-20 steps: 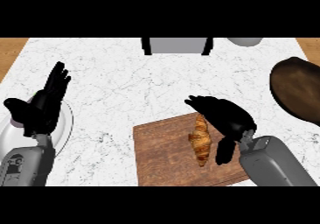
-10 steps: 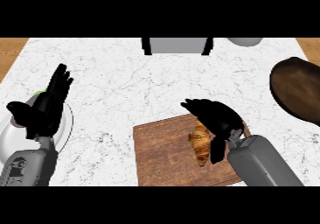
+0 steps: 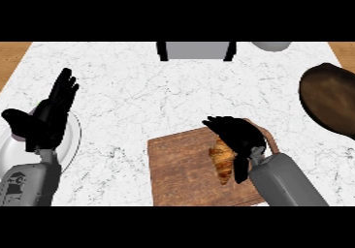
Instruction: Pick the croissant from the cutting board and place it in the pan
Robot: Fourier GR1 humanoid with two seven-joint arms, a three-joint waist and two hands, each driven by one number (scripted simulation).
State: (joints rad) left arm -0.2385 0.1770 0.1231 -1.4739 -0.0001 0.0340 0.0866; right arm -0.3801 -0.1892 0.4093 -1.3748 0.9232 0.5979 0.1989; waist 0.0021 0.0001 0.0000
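Checking head view: croissant (image 3: 222, 163) lay on the cutting board (image 3: 177, 169), long axis running near-to-far with a slight tilt. Right hand (image 3: 237, 134) sat over its far end and was clearly the nearer hand. Its fingers curled over the top, thumb ran down the croissant's right side, and the forearm came in from lower right. Not lifted yet. Pan (image 3: 336, 101) was well off to the right, further back. Left hand (image 3: 43, 121) rested spread, fingers up, over the plate (image 3: 7, 154) at left.

croissant (image 3: 223, 163) lengthwise on wood board (image 3: 180, 169); pan (image 3: 334, 104) far rt
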